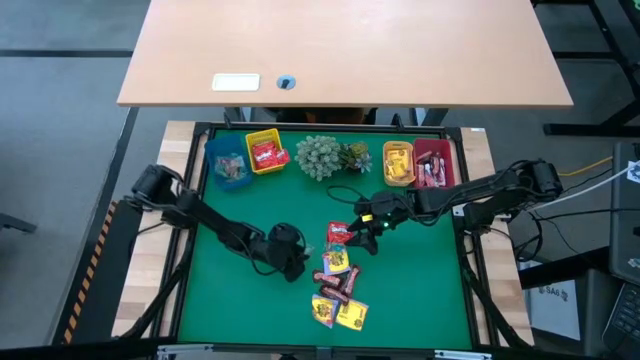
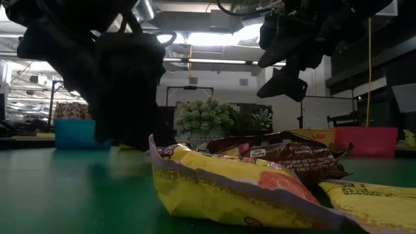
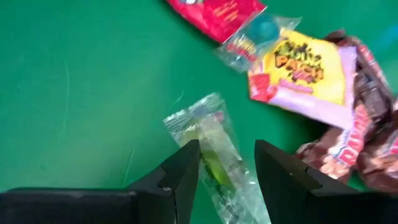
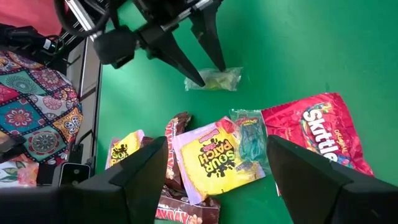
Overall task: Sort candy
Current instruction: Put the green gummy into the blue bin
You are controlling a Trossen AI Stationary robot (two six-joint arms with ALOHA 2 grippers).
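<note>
Your left gripper (image 4: 210,70) had its fingers spread around one clear-wrapped sweet (image 3: 211,146), not yet pinching it. The sweet's long axis ran straight out from the fingers, toward twelve o'clock from the wrist. It lay at ten o'clock of the candy pile (image 1: 338,285), nearer your left arm. Your right gripper (image 1: 372,228) hung open at the pile's one o'clock. You had four bins, two per side.

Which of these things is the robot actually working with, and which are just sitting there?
Part of the job:
candy pile
clear-wrapped green sweet, between the open left gripper fingers
four bins
open right gripper, above the pile

Just lying about:
plant cluster
wooden desk
</note>
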